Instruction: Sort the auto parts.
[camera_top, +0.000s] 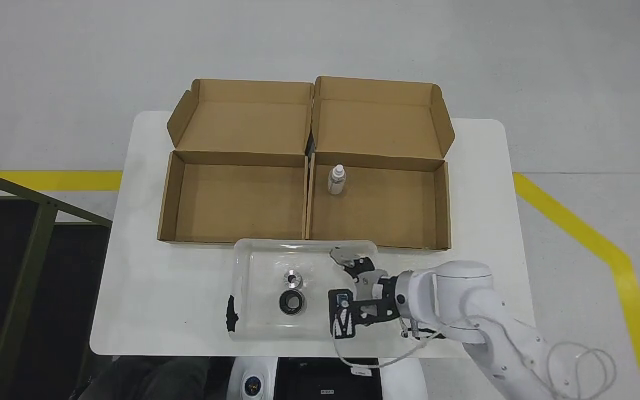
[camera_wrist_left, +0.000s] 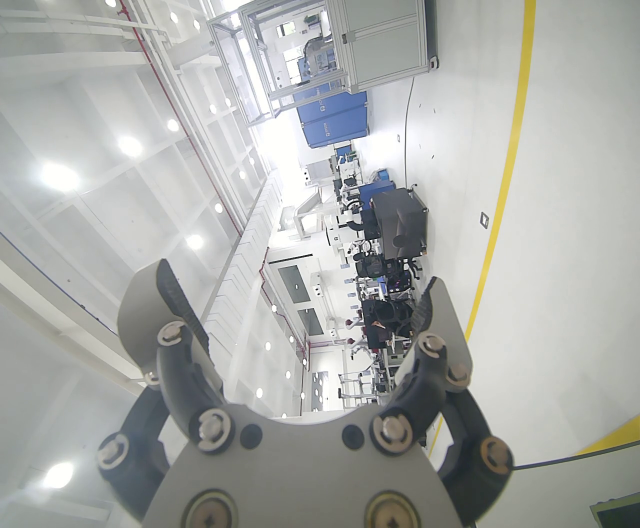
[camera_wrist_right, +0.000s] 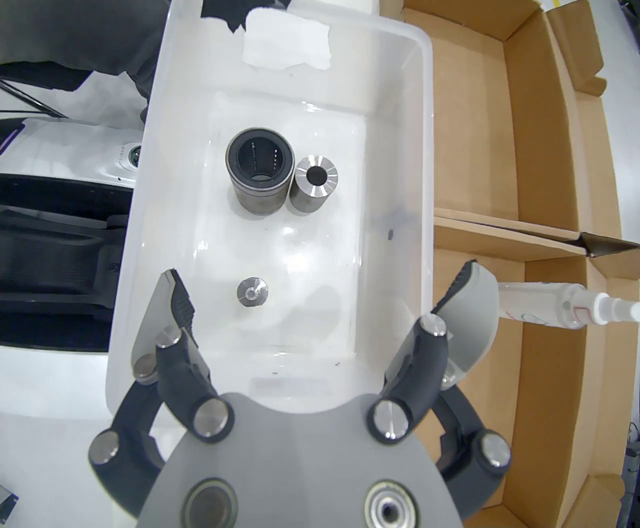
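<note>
Right tool (camera_wrist_right: 321, 276) — spread wide — over bin (camera_wrist_right: 426, 150)

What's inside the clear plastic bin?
A dark hollow metal cylinder, a shorter silver cylinder beside it, a small silver disc apart. The right gripper hides the bin's end under it.

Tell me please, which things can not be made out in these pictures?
- Top view: the right gripper covers part of the clear tray; the small metal part is too small to tell there.
- Right wrist view: the gripper hides the base of the white bottle, and the picture edge cuts its tip.
- Left wrist view: the left gripper faces away, so its place by the table is unknown.
</note>
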